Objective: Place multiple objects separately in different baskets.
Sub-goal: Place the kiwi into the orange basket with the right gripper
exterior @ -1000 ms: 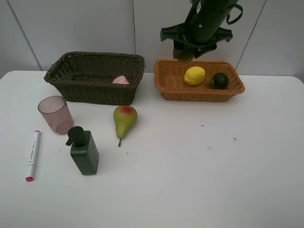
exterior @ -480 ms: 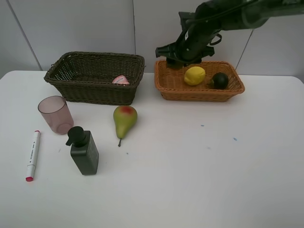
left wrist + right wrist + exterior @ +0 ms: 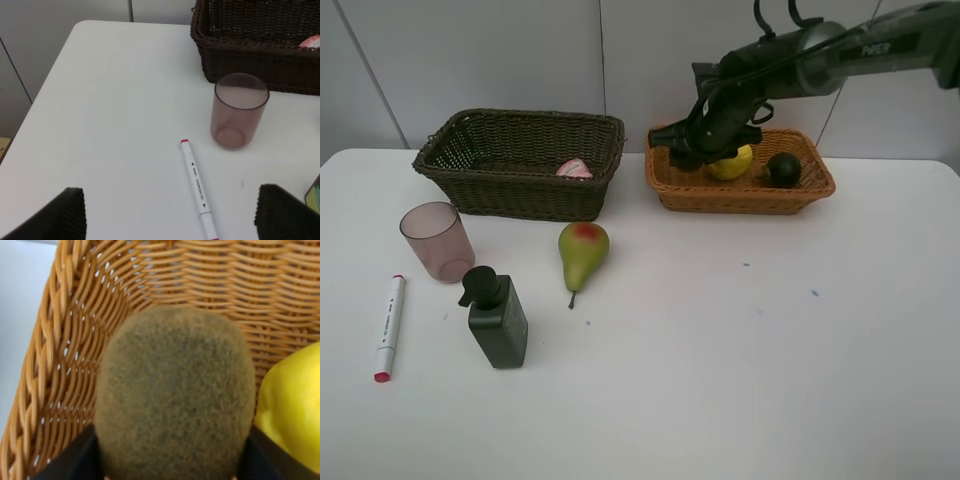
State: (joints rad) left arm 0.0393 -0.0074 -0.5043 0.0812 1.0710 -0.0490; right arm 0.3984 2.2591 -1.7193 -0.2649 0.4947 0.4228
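Right tool [image 3: 169,462] is closed on the brown kiwi [image 3: 172,390], which is gripped between the two dark fingers [image 3: 75,457]. The kiwi is held at the left end of the orange-tan basket [image 3: 65,340], inside its rim, just beside the yellow lemon [image 3: 295,405]. Contact with the lemon or the basket floor cannot be told. In the high view the right arm is seen reaching down into that basket from the back. The dark green round fruit [image 3: 782,168] is seen on the far side of the lemon, in the same basket.

Left tool [image 3: 170,220] is spread wide above the surface [image 3: 740,380], with the white red-tipped marker [image 3: 199,187] lying flat below it. The translucent mauve cup [image 3: 239,110] stands upright near the marker, in front of the dark brown basket [image 3: 250,60]. The pink-and-white piece [image 3: 574,168] is lying inside that basket, at its right end.

The green-red pear [image 3: 583,252] is lying on the surface in front of the dark brown basket, stem toward the camera. The dark pump bottle [image 3: 498,318] stands between the pear and the marker, apart from both.
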